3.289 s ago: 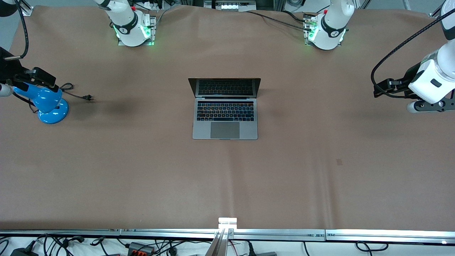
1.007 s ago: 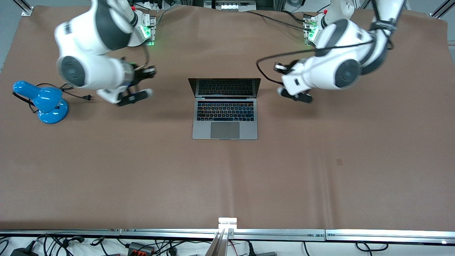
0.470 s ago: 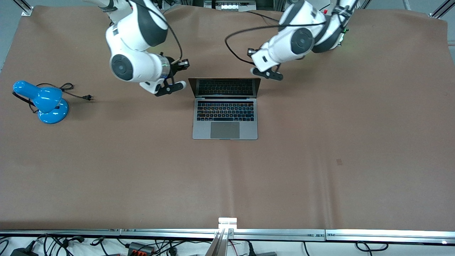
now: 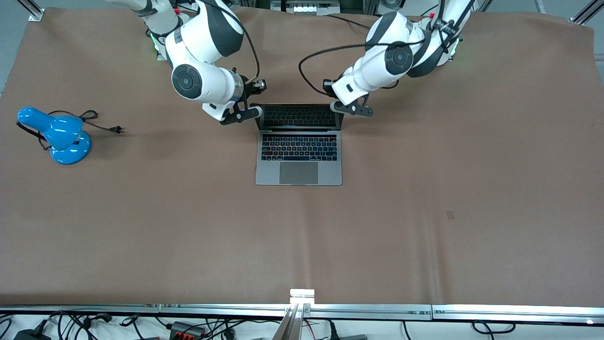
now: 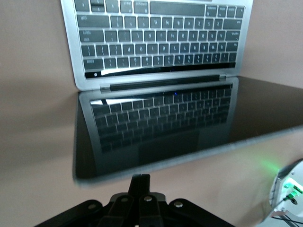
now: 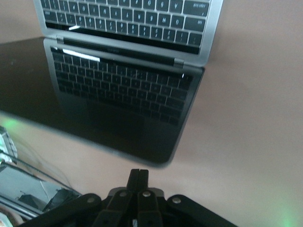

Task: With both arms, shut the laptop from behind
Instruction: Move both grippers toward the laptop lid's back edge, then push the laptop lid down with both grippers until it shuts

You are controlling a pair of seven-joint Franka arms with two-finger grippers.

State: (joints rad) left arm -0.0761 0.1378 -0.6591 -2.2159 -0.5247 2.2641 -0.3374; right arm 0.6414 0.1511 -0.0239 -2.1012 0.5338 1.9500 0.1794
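Observation:
The space-grey laptop (image 4: 298,158) stands open in the middle of the table, its dark screen (image 4: 298,115) upright and facing the front camera. My right gripper (image 4: 245,113) is shut and empty, just above the lid's top corner toward the right arm's end. My left gripper (image 4: 351,109) is shut and empty, just above the lid's other top corner. In the right wrist view the shut fingertips (image 6: 138,173) sit close to the lid's top edge, with the screen (image 6: 118,109) mirroring the keys. The left wrist view shows the same: gripper (image 5: 140,178), screen (image 5: 161,127), keyboard (image 5: 156,42).
A blue desk lamp (image 4: 59,134) with a loose black plug (image 4: 115,128) stands toward the right arm's end of the table. The brown table cover (image 4: 424,212) stretches around the laptop. A metal rail (image 4: 302,309) runs along the edge nearest the front camera.
Both arms have swung in from the table's ends to the laptop's lid, one at each top corner. The laptop has not moved and its lid stands as before.

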